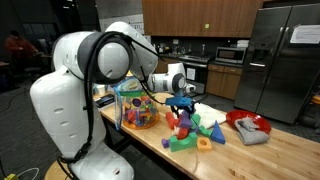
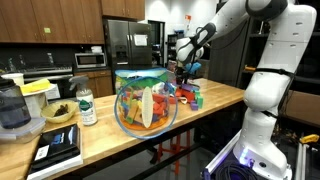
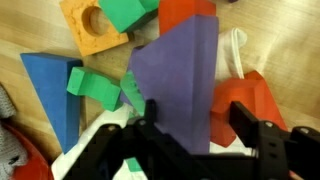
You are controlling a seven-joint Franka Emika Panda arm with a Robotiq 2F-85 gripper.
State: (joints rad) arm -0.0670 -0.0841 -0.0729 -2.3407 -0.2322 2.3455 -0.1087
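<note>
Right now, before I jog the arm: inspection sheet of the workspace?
Surface: wooden countertop, foam blocks piled under the gripper.
Job's things: purple wedge block between the jaws; beside it a blue wedge, an orange block with a hole, green blocks and a red block.
Clutter: clear bowl of toys, red bowl with a cloth, bottle, blender.
Grippers: gripper jaws apart, either side of the purple wedge block; contact cannot be told.
Cables: black cable looped along the arm.
Surroundings: kitchen; steel refrigerator, microwave.
</note>
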